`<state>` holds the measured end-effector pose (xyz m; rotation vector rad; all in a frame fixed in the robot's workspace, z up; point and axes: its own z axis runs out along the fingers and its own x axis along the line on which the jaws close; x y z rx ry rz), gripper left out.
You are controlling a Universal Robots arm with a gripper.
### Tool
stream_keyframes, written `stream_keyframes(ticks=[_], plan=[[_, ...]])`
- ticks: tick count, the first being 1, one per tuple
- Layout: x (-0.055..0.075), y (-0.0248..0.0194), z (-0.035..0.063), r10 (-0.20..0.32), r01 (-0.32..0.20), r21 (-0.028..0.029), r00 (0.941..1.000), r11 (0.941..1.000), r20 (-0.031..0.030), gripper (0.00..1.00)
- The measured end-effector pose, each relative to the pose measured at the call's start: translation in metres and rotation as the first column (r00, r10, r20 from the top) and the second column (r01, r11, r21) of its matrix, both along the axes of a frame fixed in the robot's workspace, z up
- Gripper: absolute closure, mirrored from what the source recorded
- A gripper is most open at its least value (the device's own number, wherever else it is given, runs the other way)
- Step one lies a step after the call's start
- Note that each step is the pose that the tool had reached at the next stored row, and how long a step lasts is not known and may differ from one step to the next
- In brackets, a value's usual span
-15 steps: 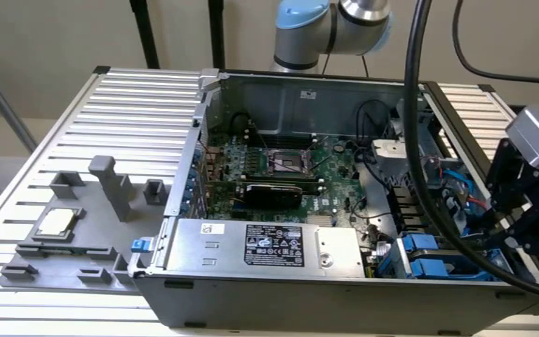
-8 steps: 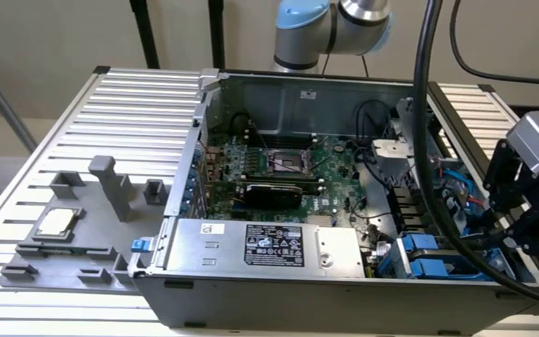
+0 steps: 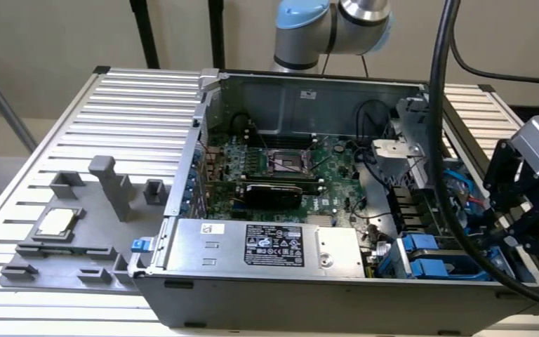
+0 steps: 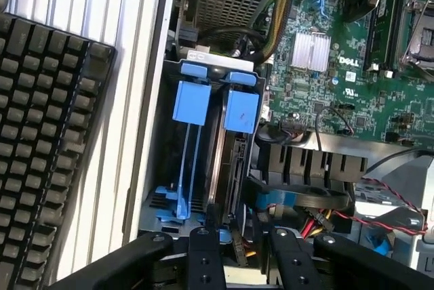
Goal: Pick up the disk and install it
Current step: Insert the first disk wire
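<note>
Silver-grey and edge-on, the flat rectangular hard drive in its blue plastic carrier rails, the disk (image 4: 229,171), stands in the metal drive cage (image 4: 150,168) at the corner of the open grey computer case (image 3: 279,298). It sits in the slot nearer the green motherboard (image 4: 339,66), with its blue tab (image 4: 241,110) at the far end; a second blue carrier (image 4: 190,102) stands just beside it, on the side towards the black keyboard (image 4: 47,134) that lies on the white slatted table (image 3: 110,112). Your black two-finger gripper (image 4: 247,256) hangs over the cage with its fingers apart, and the gap looks wider than the disk is thick; you can judge it to be gripping nothing. The disk lies straight ahead of the fingertips; its long axis runs from the blue tab back towards the gripper, and its near end sits closer to one finger (image 4: 205,253) than the other. In the exterior view the gripper (image 3: 508,239) is at the case's corner on that view's right, beside the cage (image 3: 429,260); the disk looks seated, or nearly so, in its bay.
</note>
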<state>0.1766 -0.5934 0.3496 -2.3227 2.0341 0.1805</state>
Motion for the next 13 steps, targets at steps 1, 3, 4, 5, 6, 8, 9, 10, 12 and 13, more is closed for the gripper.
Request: stream_keyframes(ticks=[1, 3, 4, 5, 6, 8, 9, 10, 12, 13], plan=[[0.0002, 0.0, -0.0001, 0.004, -0.004, 0.0004, 1.0, 1.0, 0.0001, 1.0], [0.0003, -0.0001, -0.0001, 0.01, -0.01, 0.0006, 0.9999, 0.9999, 0.0, 1.0], [0.0004, 0.0, -0.0001, 0.014, -0.014, 0.0008, 0.9999, 0.9999, 0.0, 1.0], [0.0005, 0.0, -0.0001, 0.017, -0.017, 0.0009, 0.9999, 0.9999, 0.0, 1.0], [0.0005, -0.0001, -0.0001, 0.02, -0.02, 0.0009, 0.9998, 0.9998, 0.0, 1.0], [0.0005, -0.0001, -0.0001, 0.023, -0.023, 0.0009, 0.9997, 0.9997, 0.0, 1.0], [0.0005, -0.0001, -0.0001, 0.024, -0.024, 0.001, 0.9997, 0.9997, 0.0, 1.0], [0.0005, -0.0001, -0.0001, 0.025, -0.025, 0.0009, 0.9997, 0.9997, 0.0, 1.0], [0.0005, 0.0, -0.0002, 0.025, -0.025, 0.001, 0.9997, 0.9997, 0.0, 1.0], [0.0003, 0.0001, -0.0003, 0.026, -0.026, 0.0011, 0.9997, 0.9997, 0.0, 1.0]])
